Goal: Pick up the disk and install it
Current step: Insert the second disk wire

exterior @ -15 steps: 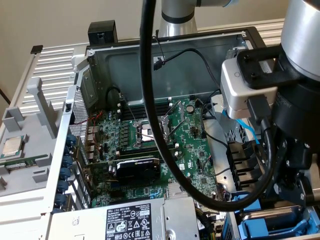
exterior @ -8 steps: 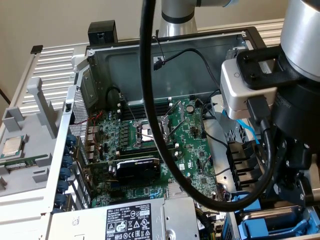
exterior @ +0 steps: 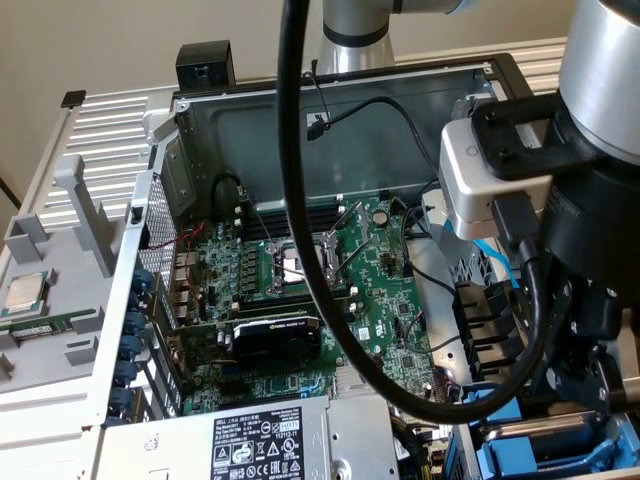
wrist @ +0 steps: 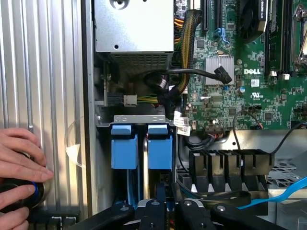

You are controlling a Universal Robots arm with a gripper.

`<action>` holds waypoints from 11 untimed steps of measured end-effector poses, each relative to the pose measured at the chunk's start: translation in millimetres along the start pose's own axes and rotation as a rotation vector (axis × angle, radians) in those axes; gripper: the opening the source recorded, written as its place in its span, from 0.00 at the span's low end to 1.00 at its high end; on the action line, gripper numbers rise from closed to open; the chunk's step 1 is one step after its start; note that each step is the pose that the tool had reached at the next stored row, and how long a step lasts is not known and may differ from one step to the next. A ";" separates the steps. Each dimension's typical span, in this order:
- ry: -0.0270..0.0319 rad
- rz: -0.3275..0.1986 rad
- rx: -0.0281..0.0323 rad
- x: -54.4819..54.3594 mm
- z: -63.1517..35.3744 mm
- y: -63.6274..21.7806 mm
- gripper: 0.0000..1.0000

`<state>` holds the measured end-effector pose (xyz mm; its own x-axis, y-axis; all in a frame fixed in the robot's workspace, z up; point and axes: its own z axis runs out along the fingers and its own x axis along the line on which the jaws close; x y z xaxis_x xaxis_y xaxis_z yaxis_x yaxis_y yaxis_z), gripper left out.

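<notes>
My gripper (wrist: 166, 207) hangs inside the open computer case, right over the drive bay. Two blue plastic frames (wrist: 159, 152) (wrist: 123, 152) stand side by side in that bay under a small metal bracket (wrist: 139, 118). The gripper lines up with one of them. No white label shows on either frame, so I cannot tell which frame carries the disk. In the exterior view the gripper (exterior: 585, 385) is low at the exterior view's right, just above a blue frame with a silver-grey metal face (exterior: 555, 435).
A person's hand (wrist: 19, 165) rests on a round black object outside the case wall. Beside the bay are the power-supply box (exterior: 260, 440), black cable bundles (wrist: 192, 76) and the green motherboard (exterior: 330, 290). A small processor chip (exterior: 25, 292) lies on the grey tray at the exterior view's left.
</notes>
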<state>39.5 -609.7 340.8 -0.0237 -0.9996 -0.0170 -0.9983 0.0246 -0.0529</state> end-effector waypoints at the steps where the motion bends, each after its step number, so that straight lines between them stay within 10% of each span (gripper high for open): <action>1: 0.0000 0.000 0.0002 0.0 0.2 0.0 0.16; 11: -0.0003 0.000 0.0045 0.1 2.1 0.9 0.16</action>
<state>38.7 -609.7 338.7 -0.0236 -0.9996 -0.0173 -0.9980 0.0246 -0.0574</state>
